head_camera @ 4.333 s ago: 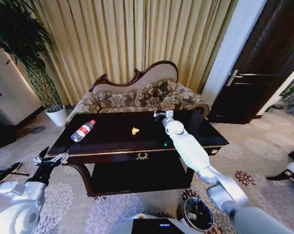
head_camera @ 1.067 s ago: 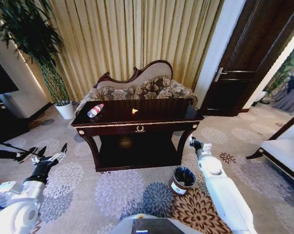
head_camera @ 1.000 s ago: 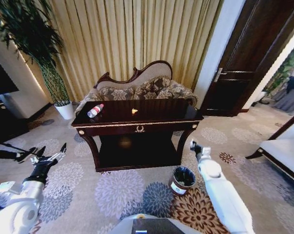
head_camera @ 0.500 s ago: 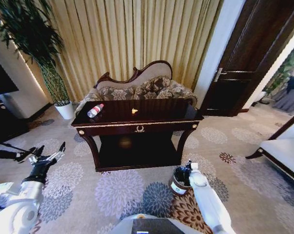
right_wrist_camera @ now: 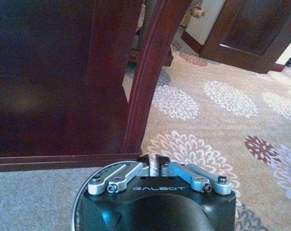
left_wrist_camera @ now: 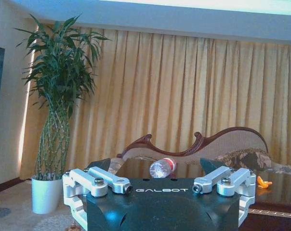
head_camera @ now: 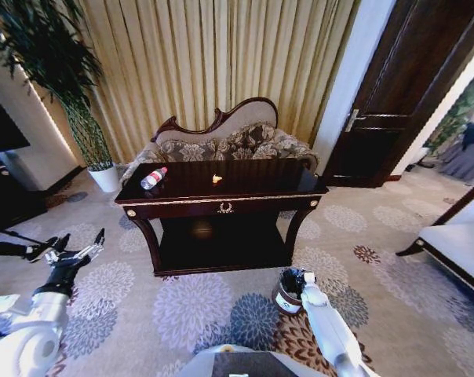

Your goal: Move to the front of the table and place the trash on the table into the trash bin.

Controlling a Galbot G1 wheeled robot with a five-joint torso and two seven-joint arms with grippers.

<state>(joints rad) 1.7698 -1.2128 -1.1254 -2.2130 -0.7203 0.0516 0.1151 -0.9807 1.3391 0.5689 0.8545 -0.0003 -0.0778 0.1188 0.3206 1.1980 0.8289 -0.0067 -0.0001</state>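
**Arm and hand status**

Right arm extended forward and low; right hand (head_camera: 304, 270) pointed downward, its fingers (right_wrist_camera: 152, 162) pressed together at the tips. Left arm held out low at the left side; left hand (head_camera: 74, 253) with fingers spread wide apart.

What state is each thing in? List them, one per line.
Bottle: lying on its side on the table, cap on.
Orange scrap: lying on the table.
Bin: upright on the carpet.
Left gripper: fingers open, away from the table.
Right gripper: fingers shut, over the bin.
Door: closed.
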